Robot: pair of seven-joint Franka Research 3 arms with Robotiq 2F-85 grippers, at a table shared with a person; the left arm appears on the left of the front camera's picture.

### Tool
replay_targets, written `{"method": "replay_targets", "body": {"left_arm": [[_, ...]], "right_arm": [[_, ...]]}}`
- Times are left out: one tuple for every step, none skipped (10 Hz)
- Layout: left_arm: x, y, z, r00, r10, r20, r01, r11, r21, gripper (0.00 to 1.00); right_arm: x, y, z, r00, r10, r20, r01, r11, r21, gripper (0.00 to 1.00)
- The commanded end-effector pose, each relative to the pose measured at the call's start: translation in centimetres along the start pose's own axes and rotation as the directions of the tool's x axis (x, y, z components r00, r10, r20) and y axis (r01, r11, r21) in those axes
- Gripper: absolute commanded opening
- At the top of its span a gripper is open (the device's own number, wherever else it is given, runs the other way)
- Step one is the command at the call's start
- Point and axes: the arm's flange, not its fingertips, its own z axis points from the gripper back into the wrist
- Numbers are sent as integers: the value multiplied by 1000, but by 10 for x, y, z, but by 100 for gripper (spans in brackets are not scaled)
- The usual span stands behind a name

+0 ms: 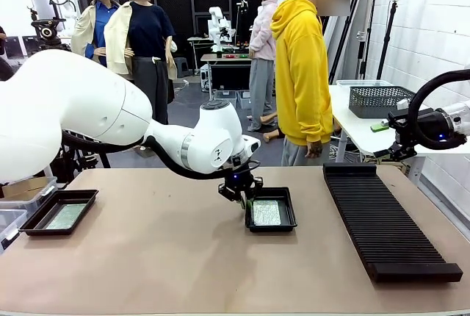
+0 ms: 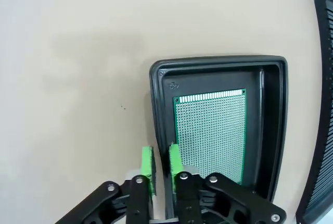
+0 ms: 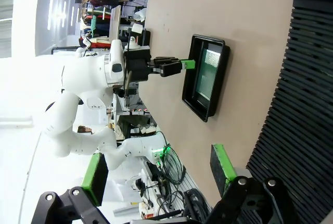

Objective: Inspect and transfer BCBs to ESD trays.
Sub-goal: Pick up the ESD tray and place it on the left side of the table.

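Now my left gripper (image 2: 161, 168) is down at the middle tray (image 2: 270, 130), and its two green pads (image 2: 147, 168) stand open around the tray's left wall. One pad is outside the wall and one is inside. So my left hand is closing on that rim.

A green board (image 2: 210, 133) lies flat on the floor of this tray. It does not touch my pads, as far as I can see.

From the front, I see this tray (image 1: 288, 220) near the middle of the brown table (image 1: 169, 257). Another tray (image 1: 84, 200) sits far off at my left edge, and it has a board (image 1: 64, 216) in it too.

My right gripper (image 3: 156, 174) is held up at my right side, above the long black rack (image 1: 385, 224). Its fingers are spread wide and hold nothing.

A person in a yellow hoodie (image 1: 302, 73) stands on the far side of the table. A grey wire basket (image 1: 380, 100) sits on a white table behind the rack.
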Motion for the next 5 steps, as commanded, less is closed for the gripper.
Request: {"method": "replay_targets", "body": {"left_arm": [[-3, 0, -2, 1000, 30, -4, -30, 1000, -3, 0], [-4, 0, -3, 999, 34, -15, -34, 999, -13, 0], [-5, 1, -1, 999, 29, -41, -30, 999, -32, 0], [-7, 1, 6, 998, 23, -56, -26, 999, -45, 0], [-10, 1, 18, 997, 12, -80, -16, 998, -59, 0]], "right_arm": [[0, 0, -1, 1000, -1, -2, 1, 1000, 1, 100], [0, 0, -1, 1000, -1, -2, 1, 1000, 1, 100], [0, 0, -1, 1000, -1, -2, 1, 1000, 1, 100], [0, 0, -1, 1000, -1, -2, 1, 1000, 1, 100], [0, 0, -1, 1000, -1, -2, 1, 1000, 1, 100]]}}
